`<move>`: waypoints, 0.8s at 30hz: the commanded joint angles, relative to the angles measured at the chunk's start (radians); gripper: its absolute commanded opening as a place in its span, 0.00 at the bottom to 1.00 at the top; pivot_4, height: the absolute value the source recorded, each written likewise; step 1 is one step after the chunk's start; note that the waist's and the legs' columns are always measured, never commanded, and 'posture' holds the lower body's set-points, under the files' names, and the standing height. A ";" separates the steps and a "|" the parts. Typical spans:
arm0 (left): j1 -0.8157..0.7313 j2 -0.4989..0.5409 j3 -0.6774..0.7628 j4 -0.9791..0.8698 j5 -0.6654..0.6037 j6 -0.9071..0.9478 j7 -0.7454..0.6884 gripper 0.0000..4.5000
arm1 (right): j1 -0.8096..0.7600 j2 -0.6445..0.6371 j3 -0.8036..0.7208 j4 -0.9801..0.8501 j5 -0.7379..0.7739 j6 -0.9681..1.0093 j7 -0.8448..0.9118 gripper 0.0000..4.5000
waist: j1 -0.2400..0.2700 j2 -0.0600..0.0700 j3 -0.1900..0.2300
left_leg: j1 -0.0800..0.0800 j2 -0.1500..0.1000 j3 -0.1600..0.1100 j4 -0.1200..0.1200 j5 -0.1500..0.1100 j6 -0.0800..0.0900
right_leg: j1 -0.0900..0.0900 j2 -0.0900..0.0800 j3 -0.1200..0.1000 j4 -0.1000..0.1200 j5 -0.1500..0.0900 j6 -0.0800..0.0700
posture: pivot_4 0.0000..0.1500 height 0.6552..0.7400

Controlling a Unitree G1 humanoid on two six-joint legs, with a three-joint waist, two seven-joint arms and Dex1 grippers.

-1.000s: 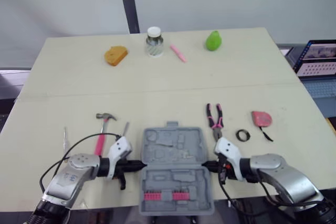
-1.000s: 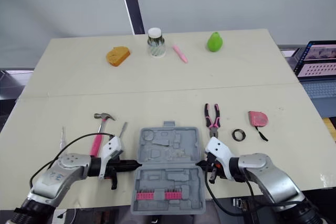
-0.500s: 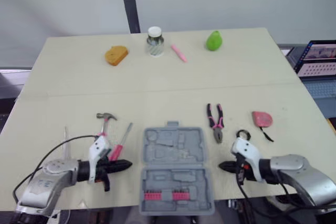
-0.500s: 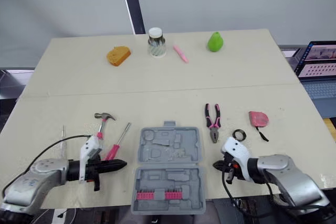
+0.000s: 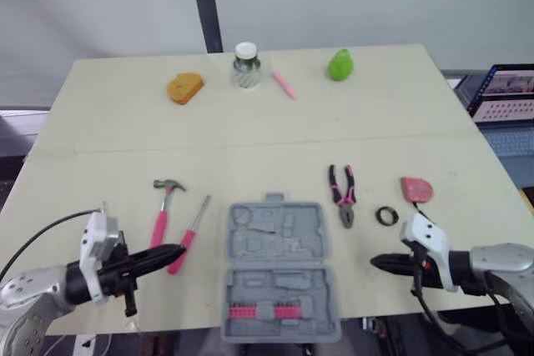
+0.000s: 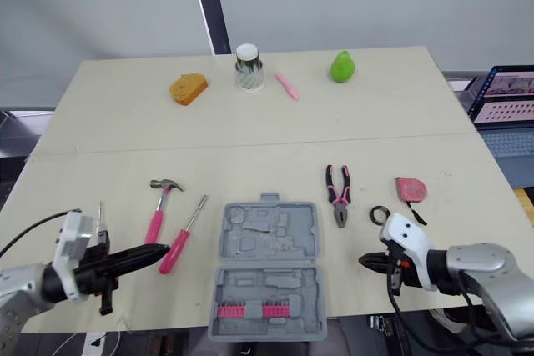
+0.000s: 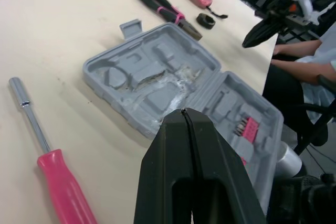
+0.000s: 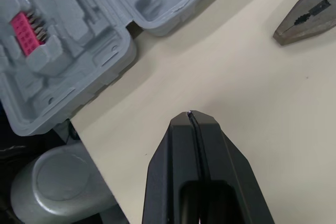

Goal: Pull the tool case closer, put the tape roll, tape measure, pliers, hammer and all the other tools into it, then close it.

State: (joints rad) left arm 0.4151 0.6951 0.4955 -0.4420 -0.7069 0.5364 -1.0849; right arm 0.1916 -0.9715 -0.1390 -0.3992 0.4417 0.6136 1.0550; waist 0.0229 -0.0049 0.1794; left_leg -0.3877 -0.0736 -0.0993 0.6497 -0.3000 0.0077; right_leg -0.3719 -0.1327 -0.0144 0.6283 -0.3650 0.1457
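The grey tool case (image 5: 279,268) lies open at the table's front edge, with pink bits in its near half. Left of it lie a pink-handled hammer (image 5: 164,206) and a pink screwdriver (image 5: 190,235). To its right are the pliers (image 5: 342,193), the black tape roll (image 5: 385,216) and the pink tape measure (image 5: 415,188). My left gripper (image 5: 179,250) is shut and empty, its tip just beside the screwdriver handle, well left of the case (image 7: 178,82). My right gripper (image 5: 375,263) is shut and empty, right of the case (image 8: 68,40) and in front of the tape roll.
A thin metal tool (image 6: 100,214) lies at the far left. Along the back edge stand an orange sponge-like piece (image 5: 184,87), a jar (image 5: 245,66), a pink marker (image 5: 283,84) and a green pear (image 5: 340,64). A laptop (image 5: 509,89) sits beyond the right edge.
Both grippers have drawn away from the case's sides, the left going left and the right going right. The screwdriver, once hidden by my left arm, lies uncovered. The case has stayed put.
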 commanded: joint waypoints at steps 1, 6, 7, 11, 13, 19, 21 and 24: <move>0.082 -0.027 0.062 -0.023 0.007 -0.076 -0.019 0.00 | 0.027 -0.009 -0.064 -0.049 0.058 0.009 0.032 0.01 | 0.001 0.000 0.000 | 0.000 0.000 0.000 0.000 0.000 0.000 | 0.000 0.000 0.000 0.000 0.000 0.000 | 1.00 0.93; 0.193 -0.072 0.101 0.017 0.024 -0.164 -0.043 0.30 | 0.085 0.005 -0.124 -0.076 0.100 0.011 0.037 0.30 | 0.004 0.000 0.000 | 0.000 0.000 0.000 0.001 -0.001 0.002 | 0.002 0.000 -0.001 -0.002 0.000 0.000 | 1.00 0.93; 0.205 -0.085 0.101 0.027 0.033 -0.192 -0.047 0.40 | 0.099 0.009 -0.134 -0.078 0.101 0.002 0.038 0.40 | 0.005 0.000 0.000 | 0.001 0.000 0.000 0.001 -0.001 0.002 | 0.003 -0.001 -0.002 -0.003 0.000 0.000 | 1.00 0.93; 0.239 -0.137 0.109 0.065 0.064 -0.314 -0.068 0.87 | 0.167 0.010 -0.177 -0.092 0.107 -0.017 0.052 0.86 | 0.007 0.000 0.000 | 0.001 0.000 -0.001 0.002 -0.003 0.003 | 0.006 -0.001 -0.003 -0.005 0.001 0.000 | 1.00 0.93; 0.256 -0.161 0.122 0.088 0.072 -0.369 -0.076 0.99 | 0.196 0.010 -0.205 -0.097 0.133 0.017 0.047 0.99 | 0.007 0.000 0.000 | 0.001 0.000 -0.001 0.002 -0.003 0.003 | 0.006 -0.001 -0.003 -0.006 0.001 0.000 | 1.00 0.93; 0.313 -0.187 0.124 0.132 0.085 -0.462 -0.107 0.99 | 0.232 0.024 -0.265 -0.101 0.228 0.099 0.051 0.99 | 0.005 -0.001 0.000 | 0.004 0.002 -0.001 0.003 -0.007 0.004 | 0.011 -0.001 -0.004 -0.009 0.001 0.000 | 1.00 0.93; 0.318 -0.193 0.112 0.134 0.087 -0.477 -0.104 0.99 | 0.236 0.029 -0.279 -0.100 0.254 0.097 0.070 0.99 | 0.006 -0.001 0.000 | 0.005 0.002 -0.001 0.003 -0.009 0.004 | 0.012 -0.001 -0.004 -0.010 0.001 0.000 | 1.00 0.93; 0.320 -0.201 0.096 0.136 0.094 -0.493 -0.098 0.99 | 0.240 0.021 -0.286 -0.096 0.264 0.089 0.091 0.99 | 0.006 -0.001 0.000 | 0.005 0.002 -0.001 0.004 -0.010 0.005 | 0.012 -0.001 -0.004 -0.011 0.001 0.000 | 1.00 0.93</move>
State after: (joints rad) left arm 0.7158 0.5001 0.5939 -0.3016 -0.6183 0.0626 -1.1809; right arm 0.4272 -0.9452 -0.3969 -0.4710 0.6821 0.7083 1.1216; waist 0.0291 -0.0054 0.1792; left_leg -0.3830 -0.0720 -0.1000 0.6536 -0.3099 0.0129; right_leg -0.3593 -0.1336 -0.0181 0.6176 -0.3637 0.1459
